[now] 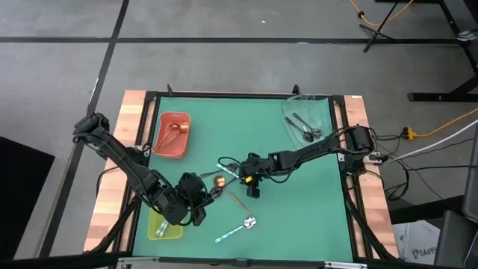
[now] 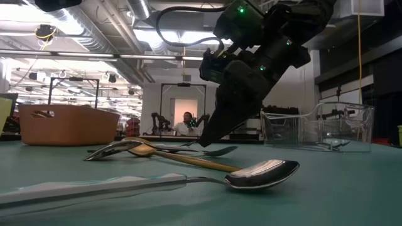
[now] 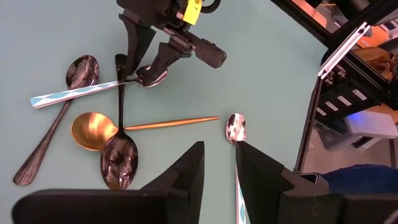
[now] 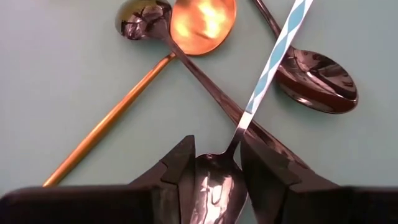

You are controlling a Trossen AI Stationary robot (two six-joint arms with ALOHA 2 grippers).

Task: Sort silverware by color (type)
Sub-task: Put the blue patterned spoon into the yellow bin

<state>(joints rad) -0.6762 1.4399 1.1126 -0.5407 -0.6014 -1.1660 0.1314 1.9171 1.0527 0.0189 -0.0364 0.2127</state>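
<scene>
Sorting was partly done: copper spoons (image 1: 173, 133) lay in the red tray (image 1: 161, 147), dark ones (image 1: 303, 127) in the clear tray (image 1: 328, 112), something pale in the yellow-green tray (image 1: 176, 232). A tangled pile (image 1: 224, 179) remained mid-table, with one mint-handled spoon (image 1: 237, 228) lying apart. The right gripper (image 4: 215, 180) reached low over the pile, fingers parted narrowly astride the bowl of another mint-handled spoon (image 4: 273, 59), apparently not yet closed. The left gripper (image 3: 219, 168) hovered nearby, slightly spread, holding nothing
</scene>
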